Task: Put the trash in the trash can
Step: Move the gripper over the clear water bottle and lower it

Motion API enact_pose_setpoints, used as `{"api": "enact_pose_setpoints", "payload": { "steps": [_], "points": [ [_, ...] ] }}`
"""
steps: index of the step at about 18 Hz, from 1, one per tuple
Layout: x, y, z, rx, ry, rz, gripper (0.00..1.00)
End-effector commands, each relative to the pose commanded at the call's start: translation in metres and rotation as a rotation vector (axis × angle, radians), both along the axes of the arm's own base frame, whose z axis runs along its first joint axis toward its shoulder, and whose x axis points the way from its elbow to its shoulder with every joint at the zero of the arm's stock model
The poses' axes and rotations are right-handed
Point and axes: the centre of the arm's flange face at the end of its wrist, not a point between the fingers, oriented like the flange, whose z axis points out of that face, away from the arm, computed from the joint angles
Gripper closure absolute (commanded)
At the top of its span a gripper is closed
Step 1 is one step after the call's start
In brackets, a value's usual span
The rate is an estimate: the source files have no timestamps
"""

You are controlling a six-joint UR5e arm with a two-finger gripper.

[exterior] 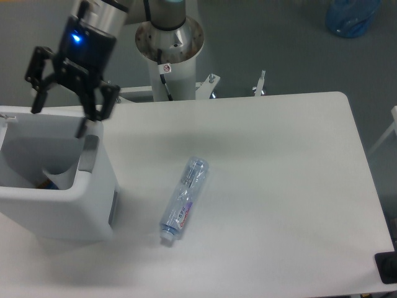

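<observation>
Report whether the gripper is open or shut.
Open: the gripper hangs over the trash can with both fingers spread wide, nothing between them.

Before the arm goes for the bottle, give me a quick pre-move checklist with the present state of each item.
1. Tool open and empty above the trash can: ok.
2. White paper wad inside the can: ok.
3. Water bottle lying flat on the table, apart from the can: ok.
4. Nothing standing between can and bottle: ok.
5. Bottle cap on tight: cannot tell.
</observation>
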Motion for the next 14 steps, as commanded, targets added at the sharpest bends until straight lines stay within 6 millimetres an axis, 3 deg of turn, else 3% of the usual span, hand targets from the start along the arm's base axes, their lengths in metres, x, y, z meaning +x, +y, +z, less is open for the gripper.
{"api": "enact_pose_setpoints", "payload": {
  "steps": [3, 6, 11, 14],
  "points": [
    [-0.072, -0.021, -0.039, -0.046, -0.036, 0.093, 0.00],
    [-0.110, -0.027, -0.080, -0.091, -0.089, 0.136, 0.00],
    [-0.124, -0.020, -0.161, -0.278, -0.061, 0.113, 0.00],
    [-0.111, 0.006, -0.204, -0.381, -0.054, 0.075, 0.00]
  ]
}}
